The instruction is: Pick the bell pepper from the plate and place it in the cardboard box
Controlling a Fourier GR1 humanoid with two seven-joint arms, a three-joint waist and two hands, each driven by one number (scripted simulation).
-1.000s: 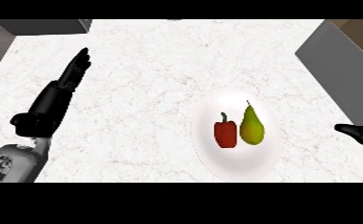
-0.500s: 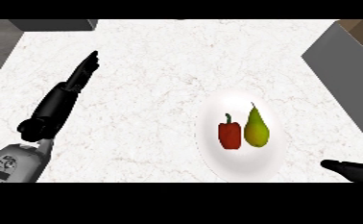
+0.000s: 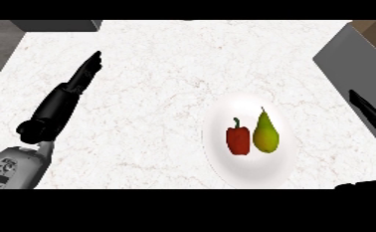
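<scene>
Red bell pepper (image 3: 238,139) beside a pear (image 3: 265,132) on the white plate (image 3: 251,171) lower right — left hand (image 3: 67,96) at left, fingers straight; right hand's (image 3: 363,107) fingers unclear.

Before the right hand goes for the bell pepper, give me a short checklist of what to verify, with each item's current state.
1. Bell pepper on the plate: ok, upright at the left.
2. Pear apart from the pepper: not ok, they stand side by side, nearly touching.
3. Left hand out of the way: ok, open, held above the counter at the left.
4. Right hand ready to grasp: cannot tell, only a sliver shows at the right edge.
5. Cardboard box located: ok, partly visible at the right edge.
</scene>
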